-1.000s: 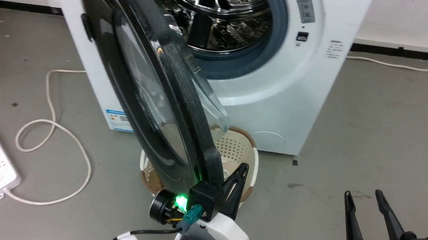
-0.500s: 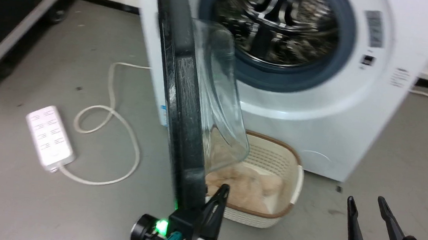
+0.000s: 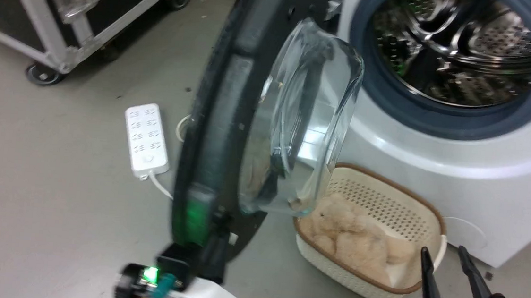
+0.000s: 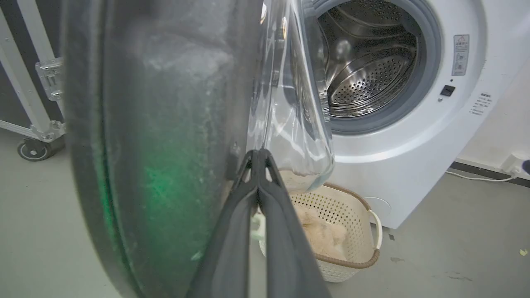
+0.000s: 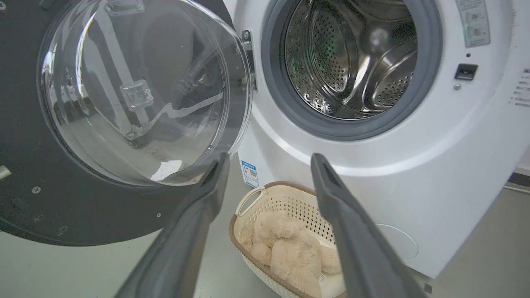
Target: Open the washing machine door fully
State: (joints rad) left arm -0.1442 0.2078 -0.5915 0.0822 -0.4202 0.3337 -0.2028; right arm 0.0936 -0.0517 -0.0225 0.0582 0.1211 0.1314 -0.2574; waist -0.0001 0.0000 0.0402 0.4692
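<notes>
Grey floor [image 3: 53,198]: our clenched left gripper [image 4: 257,152] leans on the washing machine door [image 3: 216,116]; next, swing it wider. Right gripper [image 3: 442,251] gapes.

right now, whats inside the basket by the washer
A beige plush toy lies in the basket, filling most of its floor. Whatever sits beneath the toy is covered.
</notes>
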